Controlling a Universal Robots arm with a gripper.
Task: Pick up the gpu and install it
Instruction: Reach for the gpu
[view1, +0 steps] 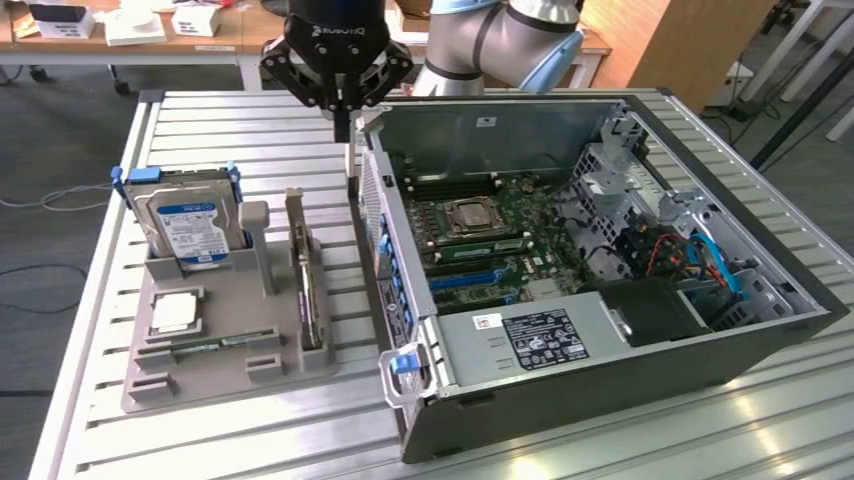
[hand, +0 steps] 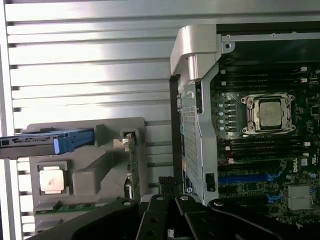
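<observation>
Nearest, the slatted metal bench (view1: 200, 440) carries an open computer case (view1: 641, 380) lying on its side. At the case's near end sits a grey power supply (view1: 527, 340) with a black label.

On the bench beside the case, to the exterior view's left of it, is a grey holder (view1: 220, 300). A slim green memory stick (view1: 200, 347) lies at the holder's near end, and a square processor chip (view1: 175, 313) lies just beyond it.

The gpu (view1: 308, 300) stands on edge in the holder's slot closest to the case, running parallel to the case's side wall and not touching it. Nothing holds it.

Farther along the holder, a silver hard drive (view1: 187, 228) with a blue-and-white label stands upright in a blue bracket.

Inside the case, past the power supply, the motherboard (view1: 481, 265) lies exposed, with a processor socket (view1: 470, 216) near its far part.

The black claw (view1: 343, 128) hangs above the gap between the gpu and the case, just outside the wall on the holder's side. Its fingers are pressed together and it grips nothing. It is near the gpu's far end.

Above the case's far wall rises the grey arm (view1: 494, 45). Behind it, a wooden table (view1: 254, 35) carries white boxes.
</observation>
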